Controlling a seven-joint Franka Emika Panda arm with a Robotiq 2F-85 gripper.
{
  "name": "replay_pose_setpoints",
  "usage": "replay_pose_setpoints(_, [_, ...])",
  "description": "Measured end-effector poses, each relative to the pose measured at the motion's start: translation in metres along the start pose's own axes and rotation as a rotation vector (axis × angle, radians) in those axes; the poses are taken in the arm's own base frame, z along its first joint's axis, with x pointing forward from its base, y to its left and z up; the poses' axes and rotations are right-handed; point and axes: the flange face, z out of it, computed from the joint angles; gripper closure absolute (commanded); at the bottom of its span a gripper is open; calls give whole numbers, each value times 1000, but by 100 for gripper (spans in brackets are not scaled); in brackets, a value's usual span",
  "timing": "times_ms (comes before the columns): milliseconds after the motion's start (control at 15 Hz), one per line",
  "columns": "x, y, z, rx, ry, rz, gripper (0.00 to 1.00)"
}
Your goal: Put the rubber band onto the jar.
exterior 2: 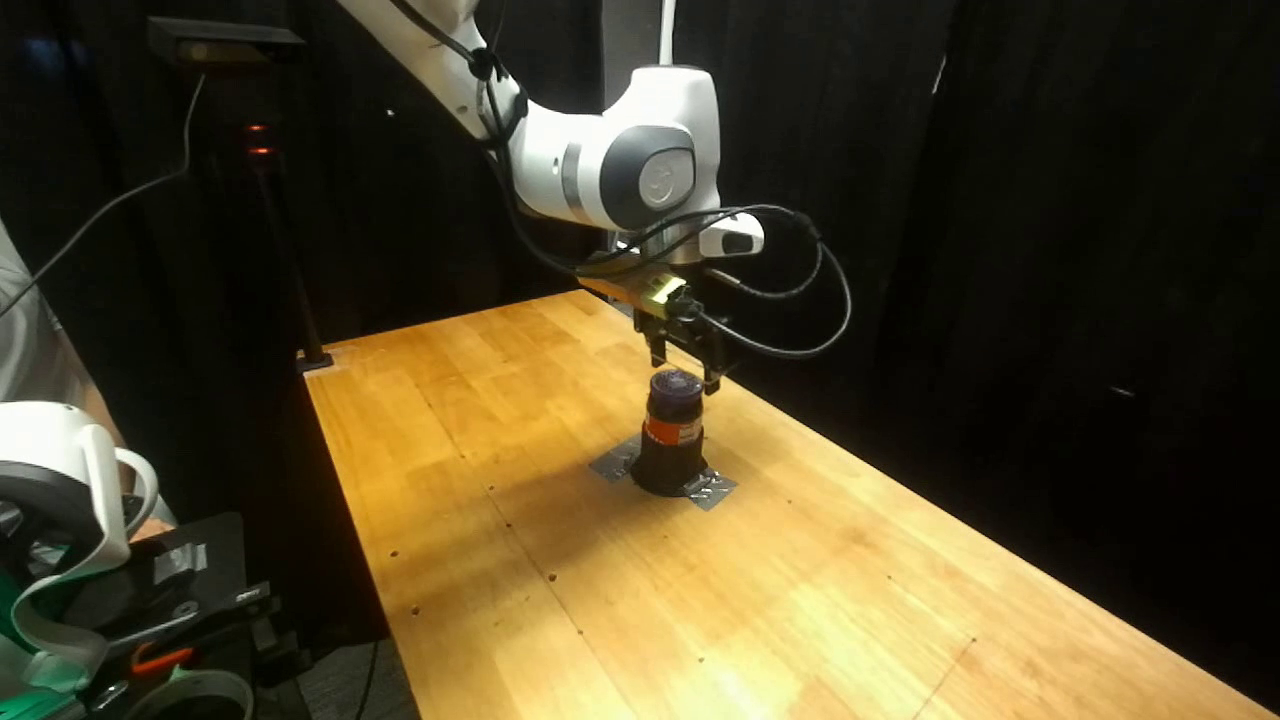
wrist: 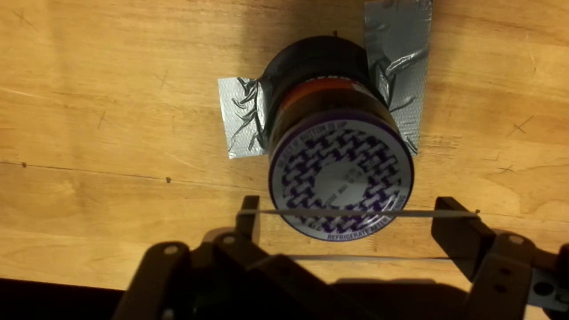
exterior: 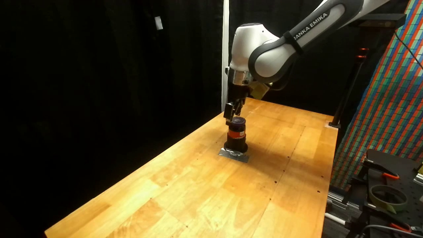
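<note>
On the wooden table: jar upright, black base at its foot, two strips of silver tape running from base to wood. Gripper hangs at the lid, fingers spread wide, band stretched between them in two strands. Wrist view: one strand crosses the lid, the other falls past its rim. Can't tell the gap between band and lid.

Wood is pieced boards with long seams, small dark holes, a few scribed crosses, bright glare toward the near end. Shadow beside the jar.

Room: black curtain behind, pale pole against it. Dark post at the table's far corner, red glow up top. Multicoloured panel off the side, then black cart carrying a tape roll. White object in an exterior view, can't tell what.
</note>
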Motion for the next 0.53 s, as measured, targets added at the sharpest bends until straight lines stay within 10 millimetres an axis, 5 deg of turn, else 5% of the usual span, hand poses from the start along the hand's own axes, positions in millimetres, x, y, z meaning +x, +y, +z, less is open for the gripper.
replay_pose_setpoints(533, [0, 6, 23, 34, -15, 46, 0])
